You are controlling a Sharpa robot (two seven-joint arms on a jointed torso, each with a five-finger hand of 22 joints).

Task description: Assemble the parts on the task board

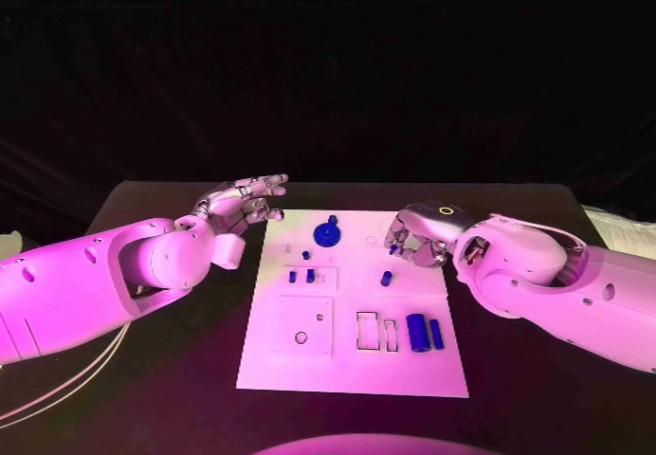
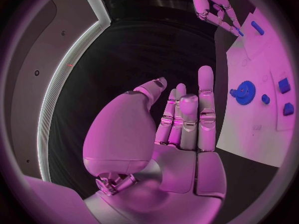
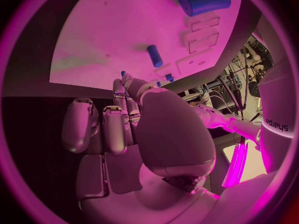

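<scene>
The white task board (image 1: 353, 365) lies in the middle of the table. On it are a blue gear (image 1: 325, 234) (image 2: 244, 92), two small blue blocks (image 1: 300, 276), a short blue peg (image 1: 386, 279) (image 3: 154, 56), and a thick blue cylinder (image 1: 415, 333) (image 3: 204, 1) beside a thin blue bar (image 1: 436, 333). My left hand (image 1: 244, 203) (image 2: 181, 119) hovers off the board's far left corner, fingers partly bent, one curled in toward the palm, holding nothing. My right hand (image 1: 418, 237) (image 3: 124, 119) is over the board's far right edge, fingers curled, pinching a tiny blue part (image 1: 393, 248) (image 3: 122, 73) at its fingertips.
Empty rectangular slots (image 1: 371, 329) are cut into the board left of the cylinder, and a square inset with a hole (image 1: 302, 336) sits at the near left. Black table (image 1: 164, 398) surrounds the board. Pale cloth (image 1: 622, 227) lies at the far right edge.
</scene>
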